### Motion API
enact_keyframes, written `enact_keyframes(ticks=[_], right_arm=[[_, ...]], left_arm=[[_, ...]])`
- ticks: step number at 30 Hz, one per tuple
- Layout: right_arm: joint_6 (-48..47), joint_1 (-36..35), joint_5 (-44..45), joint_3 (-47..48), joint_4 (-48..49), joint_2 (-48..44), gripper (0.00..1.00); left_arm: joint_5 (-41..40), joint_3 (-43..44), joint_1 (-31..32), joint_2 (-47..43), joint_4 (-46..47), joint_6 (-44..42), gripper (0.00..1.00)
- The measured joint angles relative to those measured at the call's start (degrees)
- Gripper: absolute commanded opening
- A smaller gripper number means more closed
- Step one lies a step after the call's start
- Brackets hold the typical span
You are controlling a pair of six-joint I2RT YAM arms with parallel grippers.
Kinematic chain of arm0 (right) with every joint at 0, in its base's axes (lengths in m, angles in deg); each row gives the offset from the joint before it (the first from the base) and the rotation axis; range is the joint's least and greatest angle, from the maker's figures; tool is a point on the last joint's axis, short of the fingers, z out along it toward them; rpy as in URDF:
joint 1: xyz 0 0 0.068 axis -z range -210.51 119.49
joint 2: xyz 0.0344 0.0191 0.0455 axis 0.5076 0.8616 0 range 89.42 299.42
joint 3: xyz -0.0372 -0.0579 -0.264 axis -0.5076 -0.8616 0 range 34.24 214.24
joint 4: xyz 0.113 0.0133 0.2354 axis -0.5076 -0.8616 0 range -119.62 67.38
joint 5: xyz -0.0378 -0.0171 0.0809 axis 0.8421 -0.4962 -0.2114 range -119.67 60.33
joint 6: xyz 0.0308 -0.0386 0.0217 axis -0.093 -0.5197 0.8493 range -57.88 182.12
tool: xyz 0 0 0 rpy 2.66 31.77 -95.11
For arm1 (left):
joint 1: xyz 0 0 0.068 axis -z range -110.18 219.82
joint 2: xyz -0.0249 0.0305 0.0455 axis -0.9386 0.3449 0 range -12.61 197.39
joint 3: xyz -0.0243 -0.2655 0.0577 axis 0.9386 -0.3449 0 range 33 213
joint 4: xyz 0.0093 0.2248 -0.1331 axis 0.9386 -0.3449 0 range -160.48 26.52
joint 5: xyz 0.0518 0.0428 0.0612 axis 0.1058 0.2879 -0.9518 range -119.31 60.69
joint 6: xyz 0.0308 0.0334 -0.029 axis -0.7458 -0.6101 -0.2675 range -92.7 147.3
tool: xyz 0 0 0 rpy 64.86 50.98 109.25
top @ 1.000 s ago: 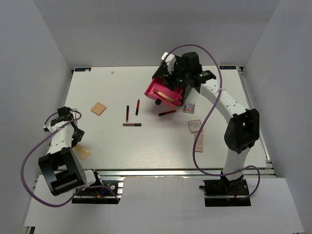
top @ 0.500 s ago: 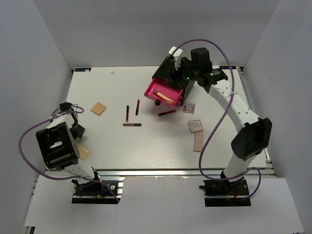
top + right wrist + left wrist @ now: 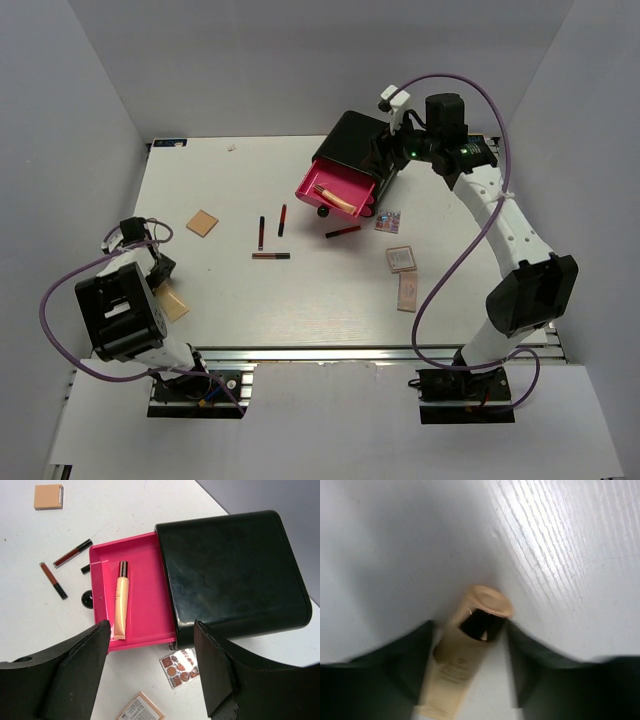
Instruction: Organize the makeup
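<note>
Bench [image 3: 300, 300]: open room in the middle and near side. Box [image 3: 350, 135]: stands by the far edge, one drawer [image 3: 145, 580] out, holding a single tube [image 3: 120, 600]. Right fingers [image 3: 70, 680]: spread wide, empty, above the box. Left fingers [image 3: 395, 655]: close to the bench's left edge, straddling a second tube [image 3: 470, 645] lying flat; grip not determinable. Judged early: palettes [image 3: 400, 258] and sticks [image 3: 271, 256] lie loose mid-bench, outstanding.

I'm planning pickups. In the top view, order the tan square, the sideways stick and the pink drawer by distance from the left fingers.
1. Tan square, far left.
2. Sideways stick, middle.
3. Pink drawer, back right.
</note>
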Motion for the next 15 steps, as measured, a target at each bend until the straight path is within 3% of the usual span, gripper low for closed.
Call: enact_keyframes(ticks=[2, 6, 10, 15], right_arm=[[0.9, 0.7, -0.5, -0.2, 0.0, 0.0, 0.73], [2.2, 1.6, -1.9, -0.2, 0.6, 0.0, 0.73], [3.8, 3.2, -3.4, -0.5, 2.0, -0.3, 0.73], [5.8, 6.6, -4.5, -3.1, 4.3, -2.8, 0.73]], left_arm=[[0.7, -0.3, 0.0, 0.0, 1.0, -0.5, 0.33], [2.7, -1.0, 0.0, -1.1, 2.1, -0.9, 0.18], [9.8, -2.1, 3.8, -3.7, 2.1, 2.3, 0.12], [18.7, 0.1, 20.6, -6.9, 3.3, 10.4, 0.10]])
